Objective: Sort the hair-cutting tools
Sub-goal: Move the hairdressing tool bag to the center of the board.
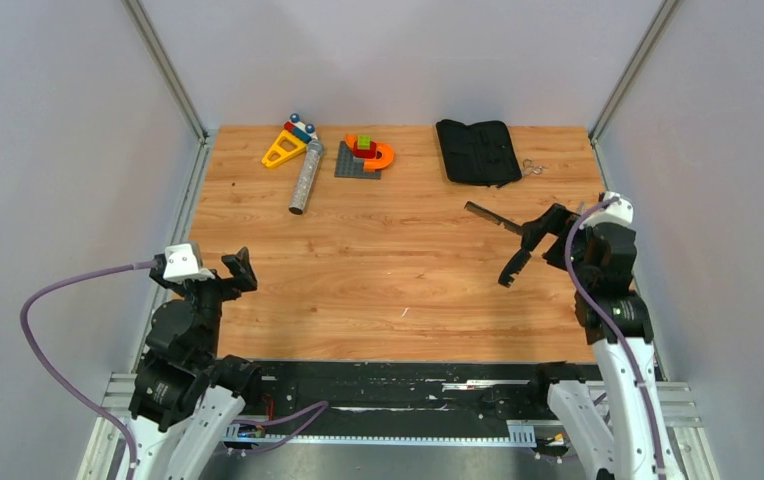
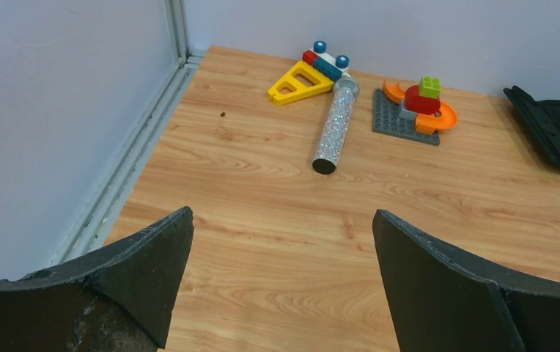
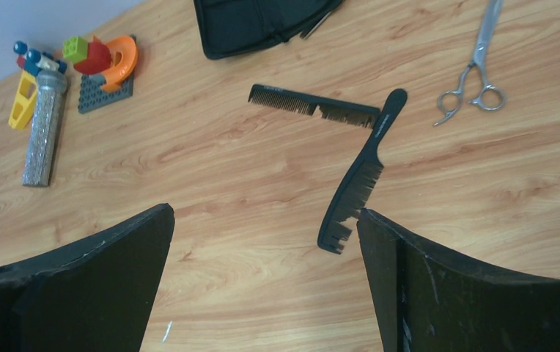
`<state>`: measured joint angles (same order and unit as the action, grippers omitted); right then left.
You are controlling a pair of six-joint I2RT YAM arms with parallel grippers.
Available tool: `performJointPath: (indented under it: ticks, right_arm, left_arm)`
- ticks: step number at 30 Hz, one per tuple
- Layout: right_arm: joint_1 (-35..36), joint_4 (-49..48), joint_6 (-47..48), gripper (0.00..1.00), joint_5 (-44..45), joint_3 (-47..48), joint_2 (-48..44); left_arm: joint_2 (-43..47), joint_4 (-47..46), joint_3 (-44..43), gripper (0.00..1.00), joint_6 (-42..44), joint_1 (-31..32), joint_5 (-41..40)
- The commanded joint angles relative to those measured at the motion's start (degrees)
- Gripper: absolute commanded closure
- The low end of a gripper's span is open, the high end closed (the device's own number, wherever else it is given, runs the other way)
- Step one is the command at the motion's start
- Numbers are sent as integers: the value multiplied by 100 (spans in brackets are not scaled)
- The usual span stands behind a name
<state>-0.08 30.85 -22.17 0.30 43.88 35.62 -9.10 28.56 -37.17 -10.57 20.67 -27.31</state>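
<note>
The scissors [image 3: 477,59] lie flat on the right side of the table [image 3: 226,183], near the pouch [image 3: 262,22]. Just beside them the long comb [image 3: 314,104] touches one end of the short comb [image 3: 354,187]. The right gripper [image 3: 266,213] hovers over the combs, jaws wide and empty. The left gripper [image 2: 281,220] also gapes empty, well apart.

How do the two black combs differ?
The straight comb has teeth along its whole length; the curved comb has a bare handle and teeth toward one end only. The straight comb lies crosswise, the curved comb diagonally. Both are black and unheld.
</note>
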Motion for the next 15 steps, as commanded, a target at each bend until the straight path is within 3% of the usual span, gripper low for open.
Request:
performJointPath:
  ticks: [1,7,11,15]
  right_arm:
    - [-16,193,-81,0,-647,687,848]
    - [-12,444,-253,0,-2498,1334,1901]
    - [-19,-687,-385,0,-2618,918,2046]
    - [-19,-1251,-385,1,-2730,1204,3035]
  left_arm:
    - [-169,-130,-38,0,2,27,-51]
    - [-330,-22,-130,0,-33,25,-46]
    - [-448,82,-183,0,-37,25,-147]
    - [-536,80,-177,0,-3,25,-124]
